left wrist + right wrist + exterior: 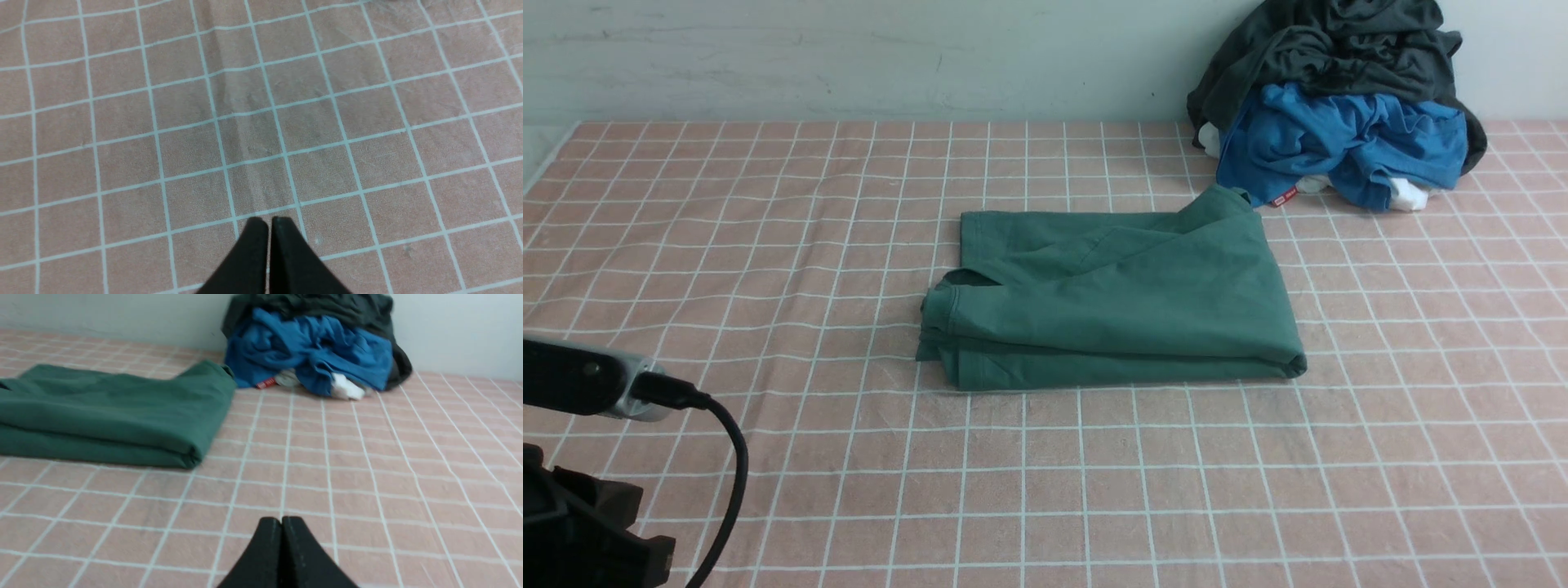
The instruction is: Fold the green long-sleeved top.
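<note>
The green long-sleeved top (1111,298) lies near the middle of the bench (768,245), gathered into a compact, roughly rectangular bundle. Several layers are stacked along its near edge, and no sleeve trails loose over the checked cloth. Its collar end sits toward nine o'clock, and one corner of the upper layer pokes out toward one o'clock, so the top sheet sits slightly askew over the layers beneath.

Judging by this, the folding looks essentially done: the sleeves seem to be tucked in and the body doubled over. What may remain is only tidying, such as squaring that skewed corner or flattening the pile, and perhaps nothing at all.

The left hand (269,220) hangs over bare checked cloth with its two black fingertips pressed together and nothing between them. In the front view only part of that arm shows, at about eight o'clock from the top and well apart from it. The right hand (281,519) is likewise closed and empty, low above the bench; its camera looks across at the top's folded side, and the arm itself does not show in the front view. Neither hand touches the garment.

A heap of other clothes (1339,106), dark grey over blue, rests against the wall at about one o'clock, just beyond the top's skewed corner.
</note>
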`<state>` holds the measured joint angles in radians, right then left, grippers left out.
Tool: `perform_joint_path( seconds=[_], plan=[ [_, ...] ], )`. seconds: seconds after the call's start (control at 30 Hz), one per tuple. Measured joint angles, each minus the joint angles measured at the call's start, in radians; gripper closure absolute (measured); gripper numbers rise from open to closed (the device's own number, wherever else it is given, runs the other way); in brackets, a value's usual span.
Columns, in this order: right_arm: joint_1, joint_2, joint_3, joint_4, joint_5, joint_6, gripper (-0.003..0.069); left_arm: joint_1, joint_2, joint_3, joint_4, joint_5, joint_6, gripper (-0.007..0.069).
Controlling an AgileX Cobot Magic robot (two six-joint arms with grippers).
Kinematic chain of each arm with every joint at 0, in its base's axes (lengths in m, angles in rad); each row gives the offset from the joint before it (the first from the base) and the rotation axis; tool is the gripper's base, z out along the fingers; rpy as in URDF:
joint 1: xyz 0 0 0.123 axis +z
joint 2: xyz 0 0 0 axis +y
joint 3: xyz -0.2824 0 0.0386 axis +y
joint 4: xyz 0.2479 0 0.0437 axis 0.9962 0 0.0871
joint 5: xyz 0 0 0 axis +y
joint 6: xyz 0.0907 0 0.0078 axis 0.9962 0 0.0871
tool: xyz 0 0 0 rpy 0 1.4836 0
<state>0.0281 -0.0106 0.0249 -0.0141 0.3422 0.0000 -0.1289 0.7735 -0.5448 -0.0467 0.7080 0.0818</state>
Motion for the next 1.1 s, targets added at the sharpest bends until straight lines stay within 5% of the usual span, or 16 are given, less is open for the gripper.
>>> perform_joint_path(
  seconds=[0.67, 1.1],
  plan=[
    [-0.054, 0.0, -0.001, 0.014, 0.015, 0.005, 0.0673, -0.025, -0.031, 0.015, 0.005, -0.006, 0.0, 0.0627],
    [-0.059, 0.0, -0.001, 0.029, 0.017, 0.005, 0.0673, -0.047, -0.776, 0.246, 0.132, -0.071, -0.026, 0.0627]
  ],
)
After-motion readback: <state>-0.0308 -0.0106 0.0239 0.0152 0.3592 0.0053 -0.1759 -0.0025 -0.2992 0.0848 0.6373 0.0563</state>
